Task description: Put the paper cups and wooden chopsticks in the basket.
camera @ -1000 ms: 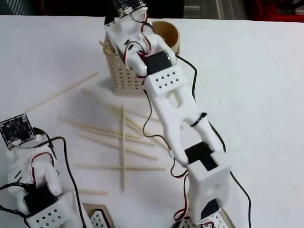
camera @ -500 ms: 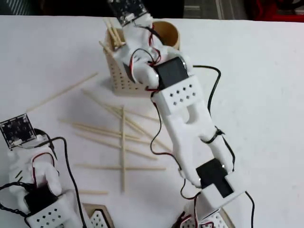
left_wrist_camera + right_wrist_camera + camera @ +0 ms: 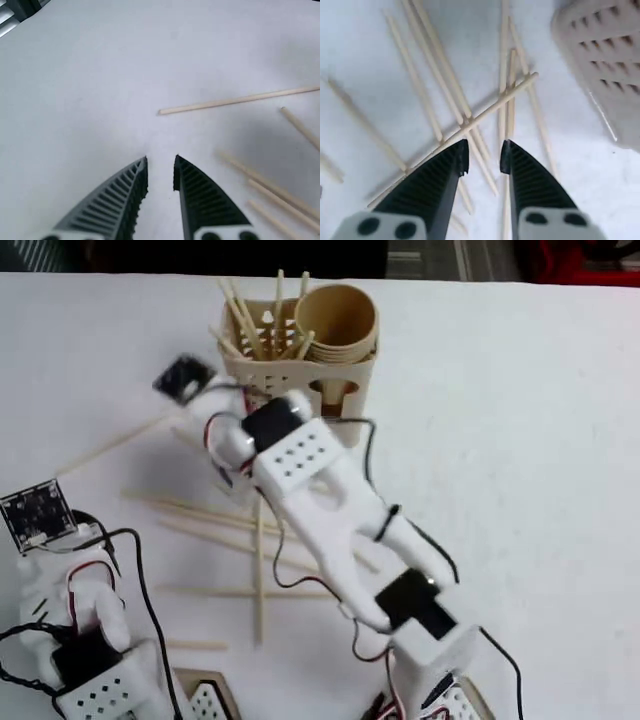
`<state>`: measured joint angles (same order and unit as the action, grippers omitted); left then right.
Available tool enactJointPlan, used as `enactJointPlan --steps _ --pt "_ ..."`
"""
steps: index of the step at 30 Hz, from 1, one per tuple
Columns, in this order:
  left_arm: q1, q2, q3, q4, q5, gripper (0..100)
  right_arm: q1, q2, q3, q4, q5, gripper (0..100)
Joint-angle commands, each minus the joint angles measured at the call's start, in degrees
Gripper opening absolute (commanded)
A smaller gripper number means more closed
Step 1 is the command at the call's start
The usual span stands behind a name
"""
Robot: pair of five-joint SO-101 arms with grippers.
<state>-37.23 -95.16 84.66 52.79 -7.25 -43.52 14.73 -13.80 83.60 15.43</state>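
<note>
**Cups in, Sticks Still Out**

The cream plastic basket with little holes (image 3: 262, 390) holds a stack of brown paper cups (image 3: 336, 318). A few thin wooden chopsticks (image 3: 243, 320) stand up inside it beside the cups. More loose chopsticks (image 3: 259, 592) lie on the white table (image 3: 520, 440) just in front of the basket (some cross each other). The right gripper (image 3: 483, 156) hangs over these, close to the basket, fingers a little apart and holding nothing. The left gripper (image 3: 160, 172) is well away from the basket, low over the table, also a little apart.
</note>
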Motion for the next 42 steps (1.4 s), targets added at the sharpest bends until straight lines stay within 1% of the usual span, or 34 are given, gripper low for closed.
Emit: enactJointPlan --steps 1,4,9,19,21,23,26,30,33,39,42 --pt "-0.57 -0.57 -0.44 -1.32 0.09 10 -0.31 1.80 2.46 -3.47 0.88 19.6" --pt "-0.57 -0.57 -0.44 -1.32 0.09 10 -1.80 4.18 4.57 -5.05 1.05 24.7" --pt "-0.57 -0.57 -0.44 -1.32 0.09 10 -3.65 8.22 7.47 -9.71 1.05 24.8" --pt "-0.57 -0.57 -0.44 -1.32 0.09 10 -5.85 14.90 7.56 -13.32 1.14 24.6" --pt "-0.57 -0.57 -0.44 -1.32 0.09 10 -5.67 16.22 7.56 -14.20 1.14 21.5" --pt "-0.57 -0.57 -0.44 -1.32 0.09 10 -5.58 17.19 6.95 -14.37 1.41 15.2" --pt "-0.57 -0.57 -0.44 -1.32 0.09 10 -5.58 17.98 5.89 -14.29 6.15 8.0" --pt "-0.57 -0.57 -0.44 -1.32 0.09 10 -5.23 17.98 5.89 -13.49 7.65 6.0" --pt "-0.57 -0.57 -0.44 -1.32 0.09 10 -4.53 17.89 5.54 -12.62 7.65 1.5" --pt "-0.57 -0.57 -0.44 -1.32 0.09 10 -4.00 17.36 5.27 -11.03 11.43 1.9" --pt "-0.57 -0.57 -0.44 -1.32 0.09 10 -3.91 13.85 5.71 -10.51 11.69 1.9"
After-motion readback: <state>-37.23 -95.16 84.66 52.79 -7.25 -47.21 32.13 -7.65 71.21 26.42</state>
